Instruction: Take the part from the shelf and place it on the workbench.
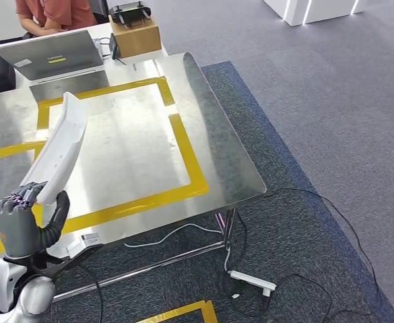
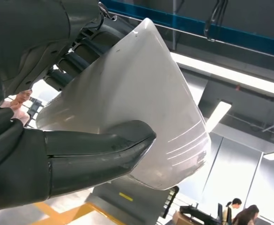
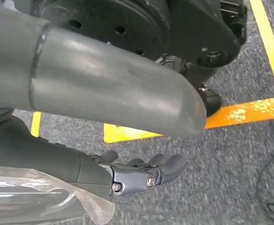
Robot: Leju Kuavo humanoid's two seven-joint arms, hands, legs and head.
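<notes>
A long curved white plastic part [image 1: 58, 149] stands tilted in my left hand [image 1: 24, 222], over the near left corner of the steel workbench [image 1: 220, 155]. My thumb and fingers grip its lower end. In the left wrist view the part [image 2: 142, 108] is close up, with my thumb [image 2: 99, 150] pressed across its face. A yellow tape rectangle [image 1: 187, 151] marks the bench top beneath it. My right hand [image 3: 142, 173] hangs beside my body over grey carpet, fingers loosely apart and holding nothing.
An open laptop [image 1: 50, 54] and a cardboard box [image 1: 136, 33] with a black device on it sit at the bench's far end, where a person in an orange top [image 1: 57, 13] sits. A white power strip [image 1: 250, 281] and cables lie on the carpet under the bench's near right corner.
</notes>
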